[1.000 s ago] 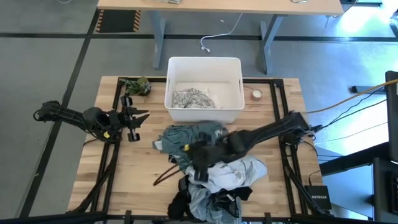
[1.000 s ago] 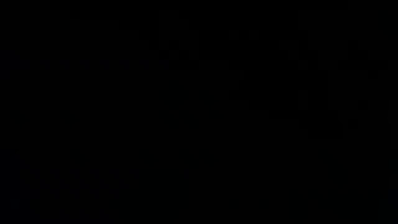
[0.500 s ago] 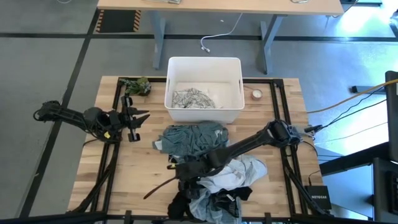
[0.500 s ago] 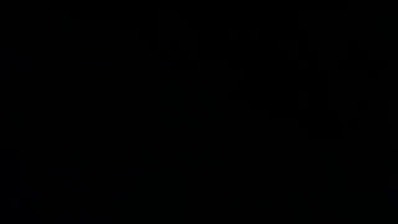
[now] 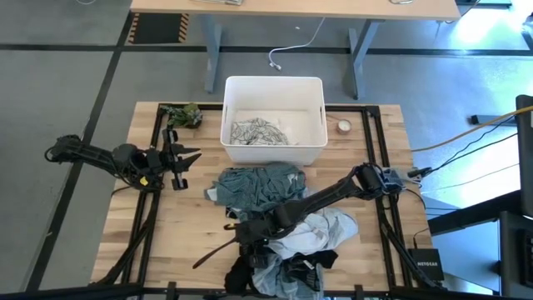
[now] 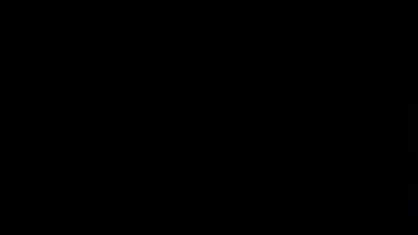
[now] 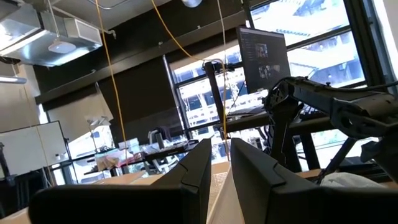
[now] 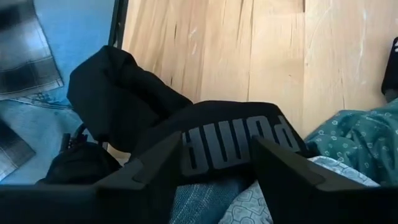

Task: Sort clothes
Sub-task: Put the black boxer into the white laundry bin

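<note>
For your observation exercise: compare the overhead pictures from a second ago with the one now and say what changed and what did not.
The right tool swung from the middle of the clothes pile down toward its near side, jaws open above a black garment; nothing is gripped yet. A dark strap beside the pile shifted. The left tool, the white bin and the teal garment stayed put.

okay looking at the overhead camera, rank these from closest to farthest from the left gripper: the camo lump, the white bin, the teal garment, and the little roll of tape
From the left gripper, at the table's left edge:
1. Teal garment, mid-table, and camo lump, far-left corner: too close to call.
2. White bin, at the table's far edge in the middle.
3. Roll of tape, right of the bin.
</note>
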